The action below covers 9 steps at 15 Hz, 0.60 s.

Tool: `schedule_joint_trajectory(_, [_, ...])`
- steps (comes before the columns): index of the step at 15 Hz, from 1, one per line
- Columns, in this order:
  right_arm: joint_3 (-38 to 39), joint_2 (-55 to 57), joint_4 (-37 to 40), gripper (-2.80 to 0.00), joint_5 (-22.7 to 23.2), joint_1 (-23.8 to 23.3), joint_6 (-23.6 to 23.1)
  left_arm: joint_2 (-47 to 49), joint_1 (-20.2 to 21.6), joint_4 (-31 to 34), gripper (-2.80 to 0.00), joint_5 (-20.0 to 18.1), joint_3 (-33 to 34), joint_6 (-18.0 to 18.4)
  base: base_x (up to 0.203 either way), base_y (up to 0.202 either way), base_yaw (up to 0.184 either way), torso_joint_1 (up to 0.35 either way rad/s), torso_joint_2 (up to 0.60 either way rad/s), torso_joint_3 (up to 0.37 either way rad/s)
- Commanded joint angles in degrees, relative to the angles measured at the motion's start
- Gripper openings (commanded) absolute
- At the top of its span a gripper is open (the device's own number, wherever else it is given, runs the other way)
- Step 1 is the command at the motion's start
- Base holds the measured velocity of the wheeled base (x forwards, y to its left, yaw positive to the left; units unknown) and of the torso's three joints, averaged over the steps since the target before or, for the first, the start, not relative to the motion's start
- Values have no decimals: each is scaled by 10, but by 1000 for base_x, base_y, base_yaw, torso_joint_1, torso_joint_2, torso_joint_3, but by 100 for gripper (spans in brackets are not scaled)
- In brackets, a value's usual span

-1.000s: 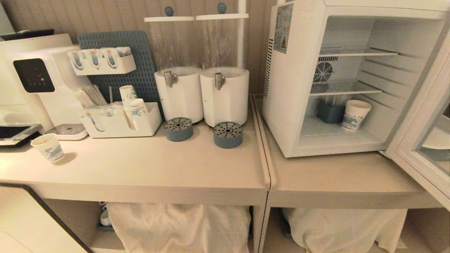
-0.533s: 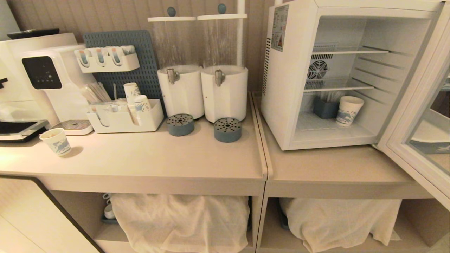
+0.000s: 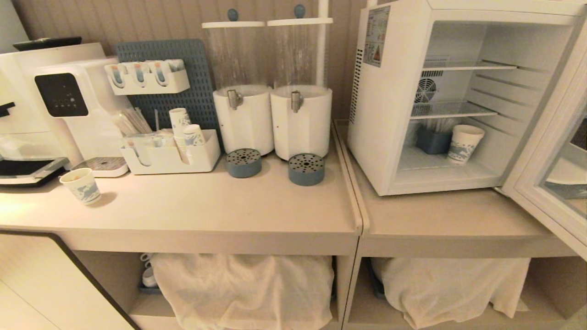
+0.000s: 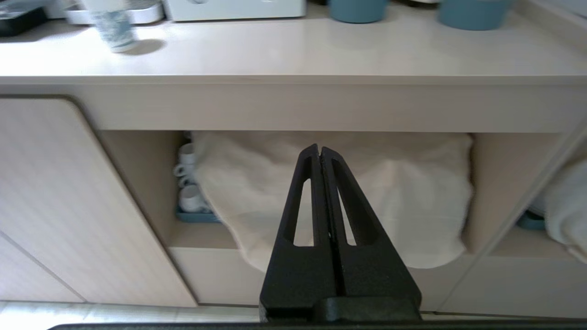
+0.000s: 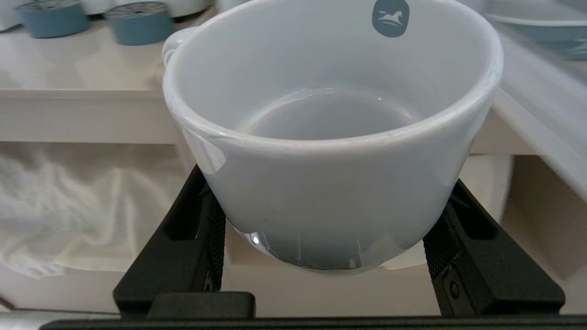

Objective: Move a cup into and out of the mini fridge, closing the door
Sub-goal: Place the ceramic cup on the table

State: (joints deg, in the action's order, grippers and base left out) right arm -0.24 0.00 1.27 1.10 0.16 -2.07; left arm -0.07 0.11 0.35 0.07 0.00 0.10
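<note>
The cup (image 5: 330, 137), squat white ceramic with a loop handle and a small dark horse mark inside its rim, sits upright between the black fingers (image 5: 202, 215) of my right gripper (image 5: 328, 201), which is shut on its sides. It hangs in front of the counter's front edge, outside the head view. The mini fridge (image 3: 390, 114) stands on the right counter. Its door (image 3: 550, 151) is swung wide open toward the right. My left gripper (image 4: 319, 149) is shut on nothing and points at the shelf under the counter.
Inside the fridge stand a patterned paper cup (image 3: 464, 143) and a blue holder (image 3: 432, 141). The left counter carries a paper cup (image 3: 81, 184), an organiser tray (image 3: 169, 156), two white dispensers (image 3: 273, 121) and a water machine (image 3: 78, 105). Cloth-covered bundles (image 3: 243, 288) fill the shelves below.
The whole head view has shifted, first drawing back from the counter, then sliding sideways; that is camera motion. Nothing on the counter or in the fridge has moved.
</note>
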Motion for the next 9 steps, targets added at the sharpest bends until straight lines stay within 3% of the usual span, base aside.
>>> schedule_joint_trajectory(1, [0, 1, 1, -280, 0, 1, 0, 1, 1, 0, -280, 0, 0, 0, 0, 198, -1, 7, 5, 2])
schedule_joint_trajectory(9, [-1, 1, 1, -280, 0, 1, -1, 1, 1, 1, -280, 0, 0, 0, 0, 191, -1, 2, 3, 3])
